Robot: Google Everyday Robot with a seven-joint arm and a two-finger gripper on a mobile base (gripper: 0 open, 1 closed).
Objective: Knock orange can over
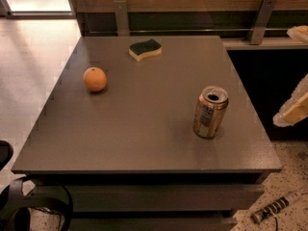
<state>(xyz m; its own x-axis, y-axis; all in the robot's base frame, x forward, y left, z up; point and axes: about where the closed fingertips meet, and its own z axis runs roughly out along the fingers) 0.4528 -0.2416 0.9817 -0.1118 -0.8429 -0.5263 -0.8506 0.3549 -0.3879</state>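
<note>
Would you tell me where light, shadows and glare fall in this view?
Camera view: bright light glares off the floor at the upper left; the round orange fruit and the metallic orange-gold can cast short soft shadows on the grey table; the pale gripper hangs beyond its right edge.

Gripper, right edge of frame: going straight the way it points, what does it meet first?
The gripper sits beyond the table's right side, tip angled down-left. Probably the table edge first, then the orange can; depth unclear.
</note>
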